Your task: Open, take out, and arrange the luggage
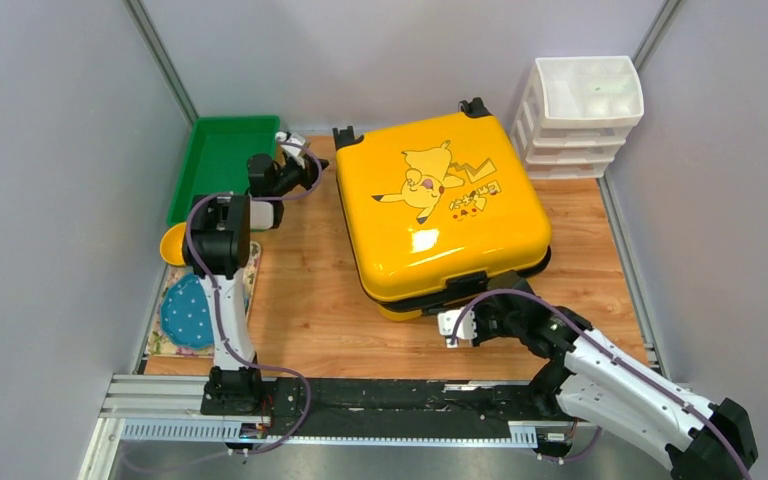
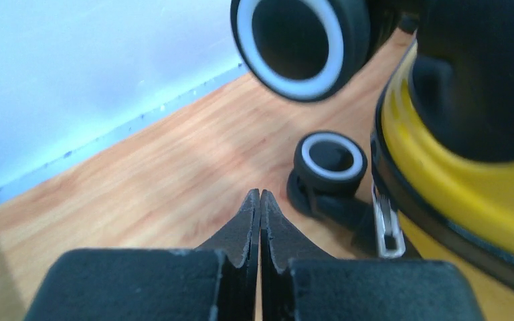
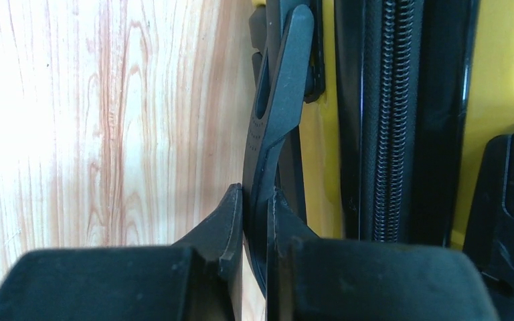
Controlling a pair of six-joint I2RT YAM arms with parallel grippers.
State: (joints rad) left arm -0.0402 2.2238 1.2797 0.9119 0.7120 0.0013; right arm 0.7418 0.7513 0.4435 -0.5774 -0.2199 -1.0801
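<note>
The yellow luggage with a Pikachu print lies flat and closed on the wooden table. My right gripper is at its near edge. In the right wrist view it is shut on the black carry handle, beside the black zipper. My left gripper is at the luggage's far left corner. In the left wrist view it is shut and empty, just short of two black wheels and a silver zipper pull.
A green tray stands at the back left. A white drawer unit stands at the back right. A yellow bowl and a blue dotted item on a floral mat lie at the left edge.
</note>
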